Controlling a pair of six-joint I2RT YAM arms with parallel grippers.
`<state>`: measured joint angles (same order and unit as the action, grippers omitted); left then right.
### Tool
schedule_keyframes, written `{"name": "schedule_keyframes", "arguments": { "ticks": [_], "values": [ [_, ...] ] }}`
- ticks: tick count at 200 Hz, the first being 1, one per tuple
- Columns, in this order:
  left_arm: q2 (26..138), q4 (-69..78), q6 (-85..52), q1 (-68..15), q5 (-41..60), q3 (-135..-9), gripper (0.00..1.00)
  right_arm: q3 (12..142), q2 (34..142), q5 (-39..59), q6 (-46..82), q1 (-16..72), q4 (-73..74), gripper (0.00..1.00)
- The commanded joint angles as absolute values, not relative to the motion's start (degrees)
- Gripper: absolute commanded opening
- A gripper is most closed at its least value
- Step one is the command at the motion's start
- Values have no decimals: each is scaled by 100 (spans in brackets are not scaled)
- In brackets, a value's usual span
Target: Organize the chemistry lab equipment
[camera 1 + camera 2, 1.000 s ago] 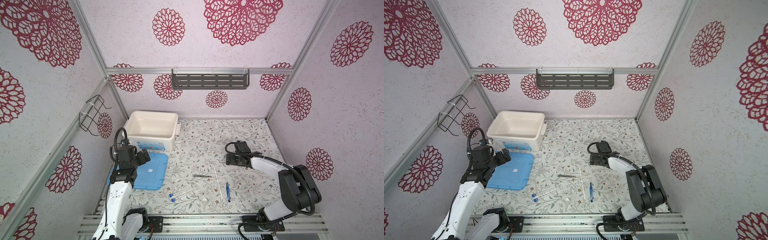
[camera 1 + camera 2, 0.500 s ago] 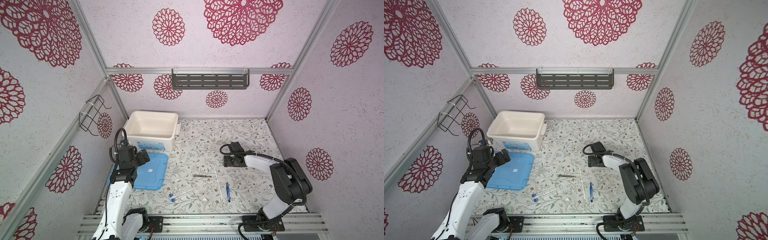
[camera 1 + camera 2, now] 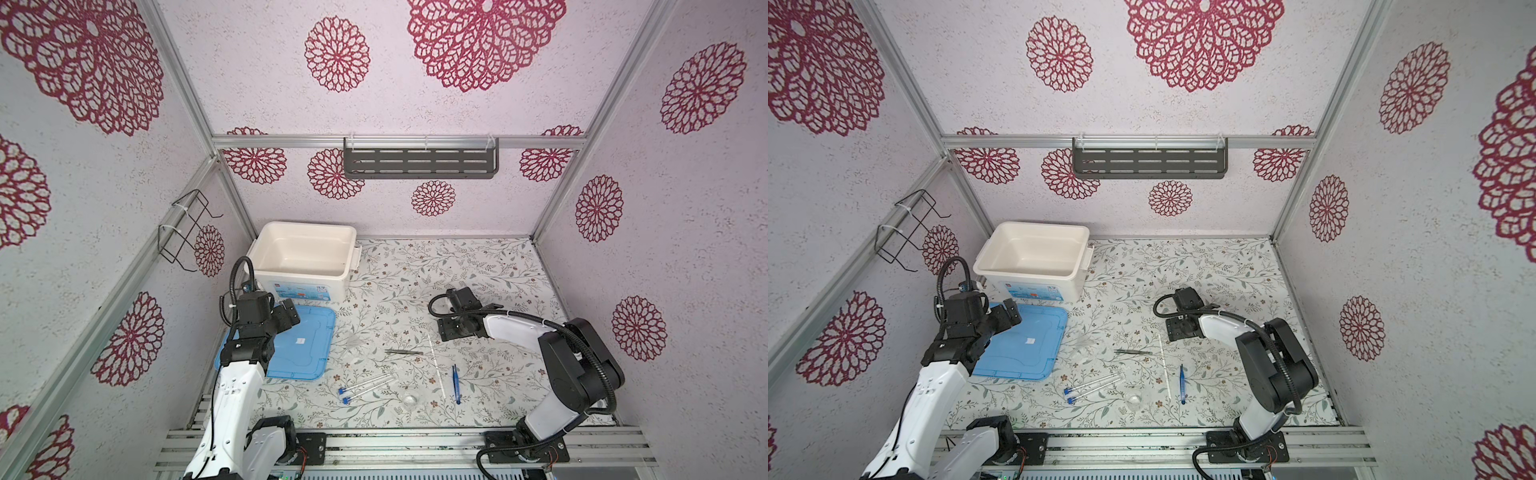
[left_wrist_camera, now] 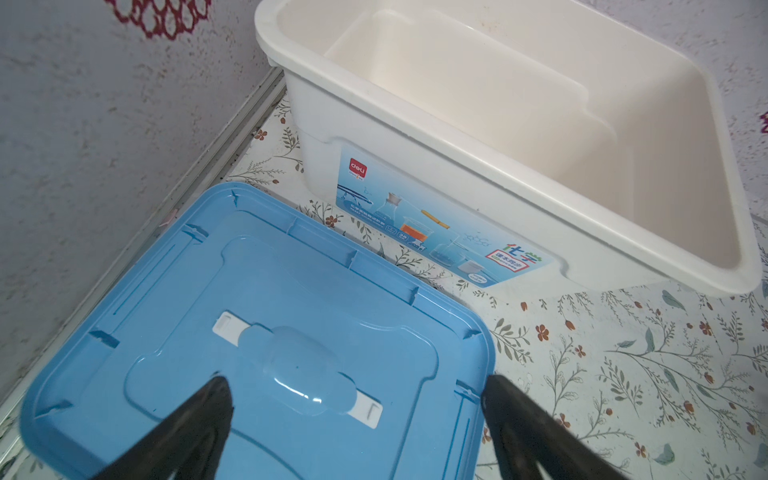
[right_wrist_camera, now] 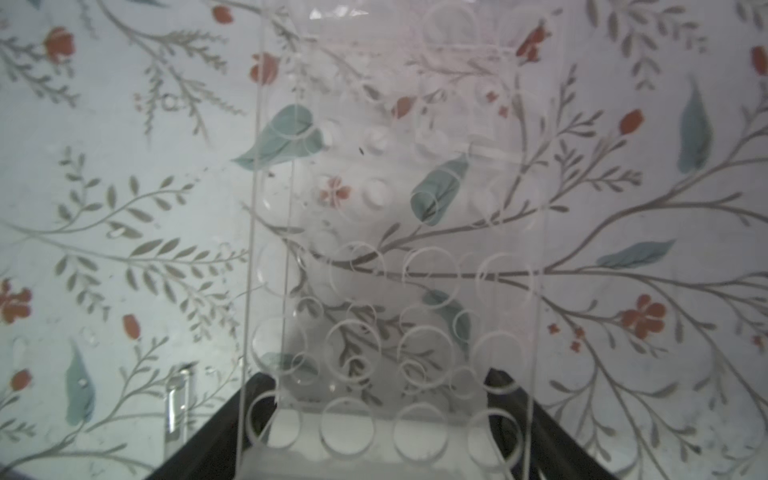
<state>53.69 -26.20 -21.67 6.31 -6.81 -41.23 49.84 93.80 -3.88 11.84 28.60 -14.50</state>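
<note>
A clear plastic test tube rack [image 5: 390,257] with rows of round holes stands on the floral mat, and my right gripper [image 5: 382,399] reaches down over it with its jaws closed against the rack's two sides. In a top view the right gripper [image 3: 455,330] is at mid right. Two blue-capped test tubes [image 3: 365,384], grey metal tweezers [image 3: 403,352], a thin white rod [image 3: 436,365], blue tweezers [image 3: 456,384] and a small clear dish [image 3: 409,400] lie loose near the front. My left gripper [image 4: 357,386] hangs open above the blue lid [image 4: 270,332], holding nothing.
The white box [image 3: 299,275] stands open at the back left, behind the blue lid [image 3: 307,353]. More clear glassware [image 3: 353,345] lies right of the lid. A dark shelf [image 3: 419,162] and a wire basket [image 3: 187,228] hang on the walls.
My right gripper has moved left and toward the front, and its jaws have narrowed onto the clear rack. The left arm has stayed still.
</note>
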Motion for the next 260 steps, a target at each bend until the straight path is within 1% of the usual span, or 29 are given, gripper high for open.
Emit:
{"name": "schedule_keyframes", "arguments": {
  "ticks": [1,23,59,91,101,115,134,148,177,200,231,260],
  "values": [
    [5383,-2738,-2339,653,-604,-4298,97,4913,9140,-190,787,2943,-1571,81],
    [5388,-3025,-2363,660,-650,-4331,97,4903,9119,-189,663,2999,-1711,82],
    [5370,-3395,-2436,668,-971,-4403,97,4944,8798,-409,752,3017,-1871,88],
    [5370,-3636,-2726,664,-541,-4436,97,5135,8417,-368,613,3040,-2235,90],
    [5370,-3774,-2759,663,-410,-4479,97,5278,8284,-524,649,3136,-2406,89],
    [5366,-4054,-2850,665,-339,-4573,97,5452,8124,-422,605,3435,-2540,89],
    [5327,-4369,-3309,683,-269,-4656,97,5795,8099,-307,499,4118,-2726,89],
    [5326,-4511,-3499,744,131,-4682,97,6031,8168,-206,240,4711,-2770,87],
    [5347,-4819,-3797,841,381,-4794,97,6255,8433,245,-841,5819,-2340,86],
    [5517,-4854,-3892,986,515,-4815,97,6431,8866,661,-1578,6337,-1655,85],
    [6080,-4877,-3876,1339,735,-4865,97,6946,9738,1146,-2417,6650,-997,80],
    [6407,-4777,-3731,1621,1044,-4869,97,7869,10751,1705,-3152,6685,-1394,71]
  ]
}}
